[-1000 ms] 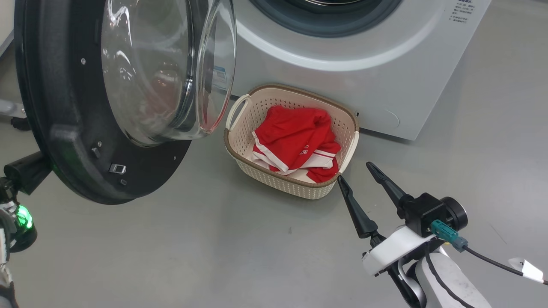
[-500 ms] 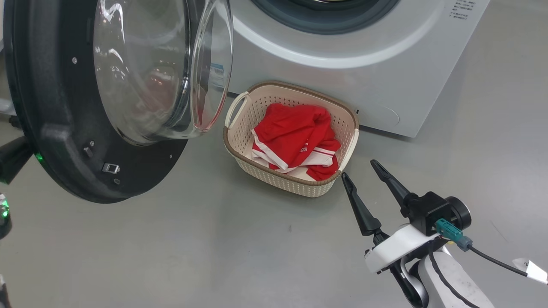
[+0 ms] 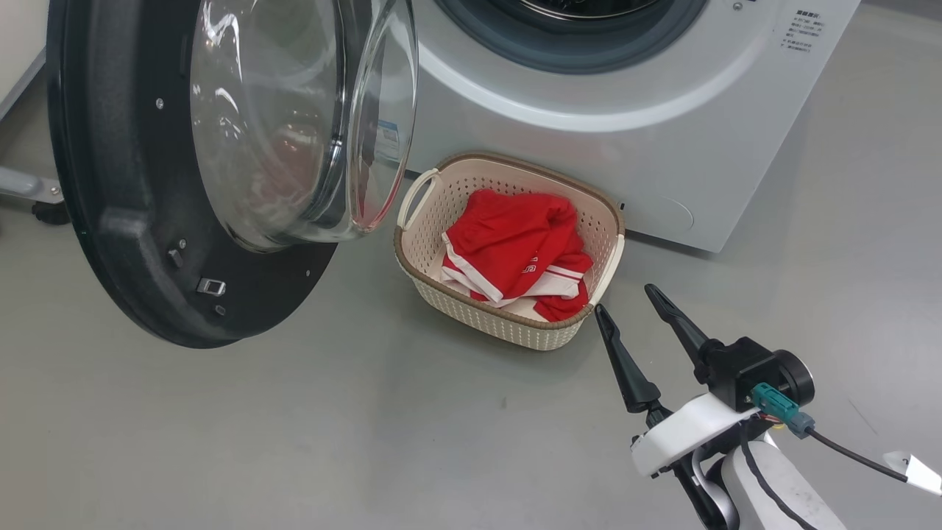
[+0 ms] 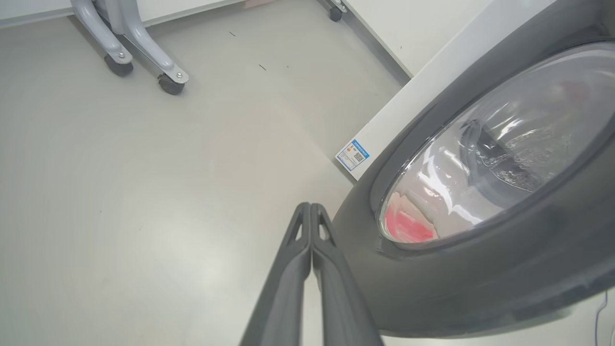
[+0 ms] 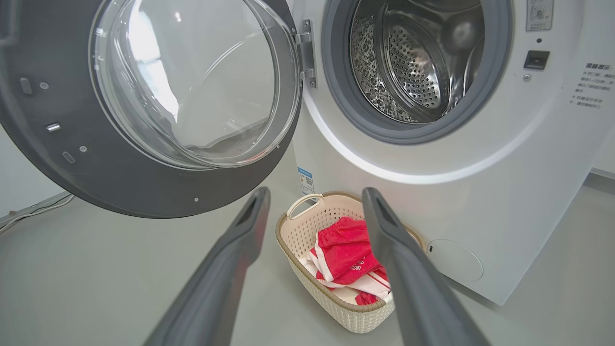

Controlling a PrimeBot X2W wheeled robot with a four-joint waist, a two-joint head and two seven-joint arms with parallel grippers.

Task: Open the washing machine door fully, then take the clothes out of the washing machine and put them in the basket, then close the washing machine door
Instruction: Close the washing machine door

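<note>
At machine front: washing machine door (image 3: 125, 243) swung wide open; step one done. Steel drum (image 5: 413, 62) of washing machine (image 3: 589, 169) appears empty, though lower part hidden. Red clothes (image 3: 519, 250) with white stripes lie in basket (image 3: 508, 327) on floor (image 3: 294, 427), just before machine. Right gripper (image 3: 625, 299) spread wide, holding nothing, near basket corner. Left gripper (image 4: 310, 207) pressed together, empty, just beside door's outer rim. Remaining, by judgement: close door.

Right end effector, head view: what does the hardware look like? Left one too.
Right end effector: two long, tapered black fingers on a black block with a round cap, white wrist shell, pale forearm. A teal connector feeds a thin black cable carrying a white tag. Left end effector: matching dark grey fingers with slotted tips.
</note>
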